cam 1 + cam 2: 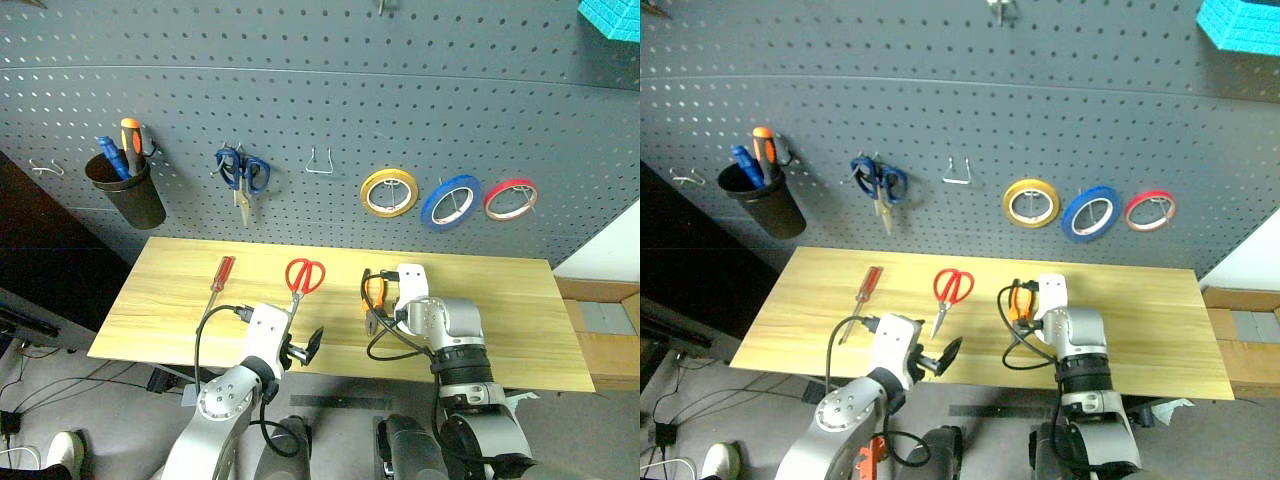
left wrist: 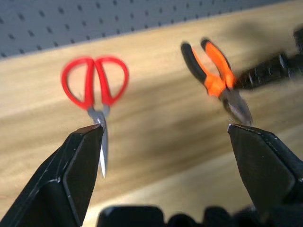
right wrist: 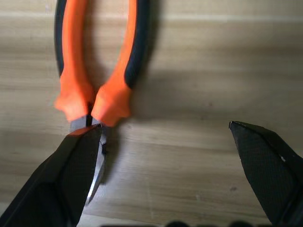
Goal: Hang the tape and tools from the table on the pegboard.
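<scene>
Your right gripper (image 3: 165,127) is spread wide with nothing in it, pointing down at the light yellowish wood-grain table (image 1: 520,320). The small pliers with orange-and-black handles (image 3: 97,85) lie flat right under it, metal nose just beside one black fingertip (image 3: 83,142), though you can't tell if they touch.

Your left gripper (image 2: 165,130) is wide apart and empty too, hanging near the table's near edge. Beyond its fingers lie the red-handled scissors (image 2: 94,87), blades pointing toward you, with the pliers off to the right.

Further left on the tabletop, well apart from both grippers, the slim red-handled screwdriver (image 1: 221,272) lies on a slant.

Up on the dark grey perforated pegboard (image 1: 320,90) the thin blue tape ring (image 1: 450,201) already hangs on a hook, between a yellow tape ring (image 1: 389,192) on its left and a red tape ring (image 1: 510,199) on its right. Left of those is a bare metal hook (image 1: 319,163), then blue-handled scissors (image 1: 241,175) hanging. At the far left a black cup (image 1: 127,188) holds blue and orange-handled screwdrivers (image 1: 120,148).
</scene>
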Robot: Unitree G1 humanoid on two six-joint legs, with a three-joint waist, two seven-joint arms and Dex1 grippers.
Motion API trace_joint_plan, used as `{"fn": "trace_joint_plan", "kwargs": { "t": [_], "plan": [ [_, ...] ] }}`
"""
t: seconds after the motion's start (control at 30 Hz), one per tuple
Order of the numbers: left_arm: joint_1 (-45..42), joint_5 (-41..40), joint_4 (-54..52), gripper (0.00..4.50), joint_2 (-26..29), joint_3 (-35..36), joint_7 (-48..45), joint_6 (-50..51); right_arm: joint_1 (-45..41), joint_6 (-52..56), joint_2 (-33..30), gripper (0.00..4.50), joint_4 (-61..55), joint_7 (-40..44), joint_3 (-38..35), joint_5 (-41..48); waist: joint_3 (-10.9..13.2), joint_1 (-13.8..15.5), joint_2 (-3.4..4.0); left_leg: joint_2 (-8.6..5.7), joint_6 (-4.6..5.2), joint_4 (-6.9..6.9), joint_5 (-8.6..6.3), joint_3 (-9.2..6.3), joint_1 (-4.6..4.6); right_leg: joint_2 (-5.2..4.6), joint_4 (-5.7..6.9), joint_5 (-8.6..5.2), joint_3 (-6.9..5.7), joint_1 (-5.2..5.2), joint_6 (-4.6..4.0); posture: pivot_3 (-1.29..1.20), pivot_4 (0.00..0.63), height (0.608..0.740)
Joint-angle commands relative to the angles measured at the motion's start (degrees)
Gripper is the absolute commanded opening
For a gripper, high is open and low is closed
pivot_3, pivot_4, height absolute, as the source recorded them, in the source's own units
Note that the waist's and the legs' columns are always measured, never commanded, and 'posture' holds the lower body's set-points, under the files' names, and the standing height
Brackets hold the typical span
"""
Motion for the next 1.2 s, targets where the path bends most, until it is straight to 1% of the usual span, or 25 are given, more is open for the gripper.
{"fn": "trace_joint_plan", "kwargs": {
  "t": [0.03,0.13,0.27,0.43,0.57,0.77,0.9,0.97,1.2],
  "plan": [
    [-0.20,-0.31,-2.98,4.50,0.57,1.66,0.25,-0.40,-2.32,-0.16,1.68,4.46,1.46,-1.88,-1.36,0.34,0.14,0.01,0.03,0.00,0.00,-0.01,0.00,0.00,0.00,0.00,0.00,-0.01,-0.01,0.00,-0.01,0.17,0.269,0.740],
    [-0.09,-0.49,-3.06,4.50,0.78,2.21,0.24,-0.45,-3.33,-0.25,1.46,4.46,1.75,-1.64,-0.78,0.65,0.42,0.01,0.04,0.00,0.00,-0.02,0.00,0.01,0.00,-0.01,-0.02,-0.02,0.00,0.00,0.00,0.18,0.270,0.740],
    [0.86,-0.77,-3.01,4.50,1.09,2.85,-0.06,-0.93,-4.59,0.55,-0.49,4.46,0.13,-1.24,-0.07,0.16,0.86,0.00,0.01,0.00,0.00,-0.02,0.00,0.01,-0.01,0.00,-0.02,-0.05,0.00,-0.02,0.05,0.17,0.272,0.740],
    [0.62,-0.78,-2.75,4.50,0.88,2.68,0.13,-1.02,-6.36,2.01,-0.42,4.46,-1.89,-1.34,0.46,0.09,1.05,0.01,-0.07,0.01,0.00,-0.10,0.00,0.05,-0.31,0.00,0.01,-0.03,0.03,-0.44,-0.01,0.17,0.269,0.740],
    [0.15,-0.77,-2.13,4.50,0.64,2.65,0.29,-1.26,-8.14,4.60,-0.27,4.46,-4.10,-0.97,0.59,0.48,1.12,0.01,-0.09,0.01,0.00,-0.21,0.00,0.07,-0.33,-0.01,-0.01,-0.03,0.04,-0.49,-0.01,0.17,0.271,0.740],
    [0.15,-0.83,-1.91,4.50,0.48,2.64,0.36,-1.30,-10.58,8.46,4.16,4.46,-7.09,-1.93,-0.49,1.57,1.25,0.00,-0.10,0.01,-0.01,-0.37,0.00,0.06,-0.32,-0.02,-0.04,-0.09,0.02,-0.52,-0.07,0.17,0.275,0.740],
    [0.15,-0.77,-1.94,4.50,0.40,2.63,0.50,-1.19,-10.08,7.43,5.61,4.46,-6.36,-2.25,0.94,1.73,1.37,0.02,-0.12,0.02,-0.01,-0.59,0.00,0.08,-0.29,-0.02,-0.06,-0.13,0.02,-0.58,-0.12,0.18,0.277,0.740],
    [0.15,-0.75,-2.12,4.50,0.40,2.72,0.53,-1.02,-9.54,6.63,6.26,4.46,-5.84,-2.64,1.48,1.74,1.51,0.02,-0.13,0.02,-0.01,-0.68,0.00,0.08,-0.27,-0.02,-0.06,-0.18,0.01,-0.60,-0.16,0.19,0.289,0.740],
    [1.63,-0.65,-3.50,4.50,0.74,3.05,0.69,-0.44,-7.95,5.98,10.26,4.46,-6.47,-4.77,3.38,3.17,2.61,0.05,-0.22,0.04,-0.01,-0.83,0.00,0.08,-0.28,-0.03,-0.09,-0.24,0.00,-0.65,-0.19,0.20,0.302,0.740]
  ]
}}
